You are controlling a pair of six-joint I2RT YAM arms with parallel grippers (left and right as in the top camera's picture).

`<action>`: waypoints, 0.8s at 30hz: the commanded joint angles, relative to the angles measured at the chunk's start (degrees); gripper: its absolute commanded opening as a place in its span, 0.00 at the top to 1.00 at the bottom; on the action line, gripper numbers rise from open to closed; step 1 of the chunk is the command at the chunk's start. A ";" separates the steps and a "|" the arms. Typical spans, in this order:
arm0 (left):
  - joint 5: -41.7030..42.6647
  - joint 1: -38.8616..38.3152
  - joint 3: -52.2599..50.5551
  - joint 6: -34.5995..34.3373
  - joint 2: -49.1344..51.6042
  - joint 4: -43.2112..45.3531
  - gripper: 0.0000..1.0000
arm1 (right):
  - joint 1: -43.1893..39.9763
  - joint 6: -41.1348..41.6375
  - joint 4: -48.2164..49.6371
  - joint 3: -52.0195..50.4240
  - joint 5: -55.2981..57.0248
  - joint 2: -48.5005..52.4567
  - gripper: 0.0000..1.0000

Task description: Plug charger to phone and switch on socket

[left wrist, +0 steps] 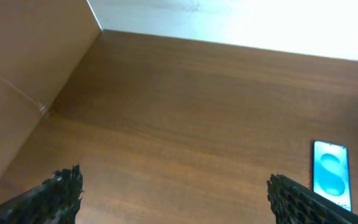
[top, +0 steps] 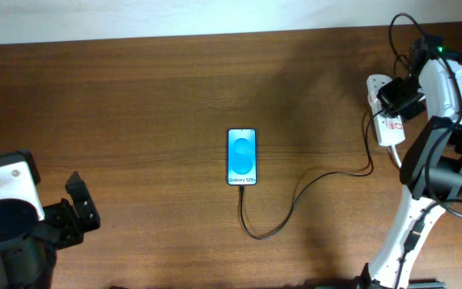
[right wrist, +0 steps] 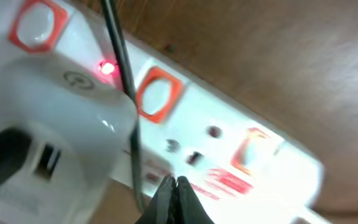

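On socket (right wrist: 205,118), red light (right wrist: 107,67) lit; tool (right wrist: 174,190) tips together.

The dark brown wooden table (top: 135,96) showed a fine grain running along its length. Beyond its far edge was a pale white surface (top: 95,16). In the left wrist view, a plain brown panel (left wrist: 23,62) stood at the table's left side.

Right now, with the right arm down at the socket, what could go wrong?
The right jaws, pressed together, sit beside the charger cable crossing the socket; pulling away could snag it and drag the phone. A red light already glows on the socket; another press might switch it off.
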 commanded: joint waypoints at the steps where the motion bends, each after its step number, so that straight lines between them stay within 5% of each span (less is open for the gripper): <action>1: -0.76 0.07 0.00 -0.55 0.24 -0.74 0.01 | -0.11 -0.63 -2.05 0.35 12.83 -15.04 0.96; 8: 0.02 0.00 0.00 -0.52 0.13 -0.79 0.01 | 1.97 -0.68 0.13 0.35 16.52 -43.12 0.96; 13: 0.02 0.04 0.00 -0.52 -2.84 -0.81 0.01 | 5.46 -0.66 12.09 0.35 11.80 -63.43 0.96; 24: 0.00 9.05 0.09 -0.52 -27.78 -2.19 0.01 | 11.28 -6.62 14.21 -5.44 5.05 -81.11 0.96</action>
